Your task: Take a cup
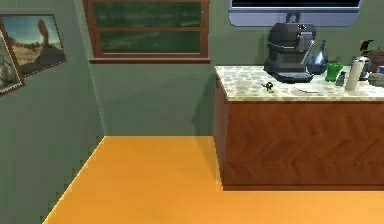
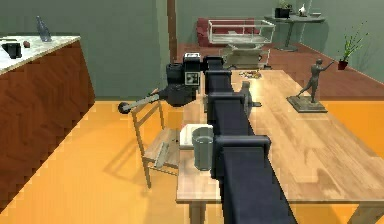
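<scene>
Arm bar [image 2: 245, 165] flanks upright grey cup [image 2: 203, 150], mouth up; gripper [image 2: 130, 105] fingers' state cannot be told.

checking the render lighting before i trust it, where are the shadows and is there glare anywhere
Forward view: a soft grey shadow lies on the green wall just left of the counter, whose pale top shows no glare. Arm side view: the wooden table has a patch of bright glare towards its far end, and the arm reads as a flat dark bar against it.
</scene>
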